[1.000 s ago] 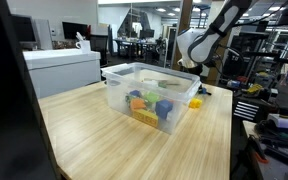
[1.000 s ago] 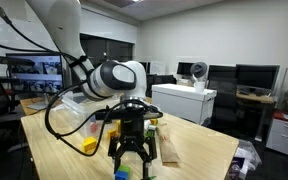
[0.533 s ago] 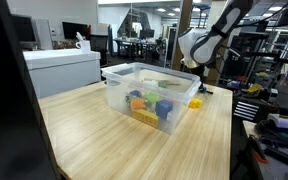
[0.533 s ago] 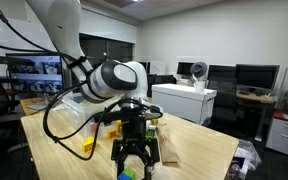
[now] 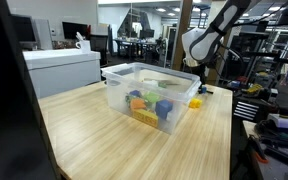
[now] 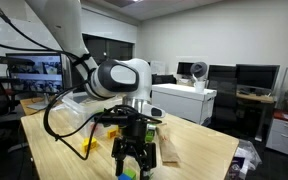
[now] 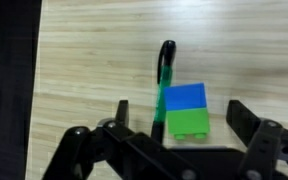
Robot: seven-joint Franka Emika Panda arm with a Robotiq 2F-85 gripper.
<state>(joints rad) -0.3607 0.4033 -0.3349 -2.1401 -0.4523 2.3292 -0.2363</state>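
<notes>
- My pincer (image 7: 179,112) gapes wide, gripping nothing.
- Block (image 7: 187,100) (blue half, green half) lies on the table (image 7: 84,60) between my fingers.
- Pen (image 7: 165,70) lies alongside the block.

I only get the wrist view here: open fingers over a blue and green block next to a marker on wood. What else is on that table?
Observer: A clear plastic bin stands on the same table.
Operator: Anything inside it?
Observer: Coloured blocks: orange, blue, green and yellow, seen through its wall.
Operator: Any loose pieces outside my frame?
Observer: One yellow block lies on the wood beside the bin, apart from the gripper.
</notes>
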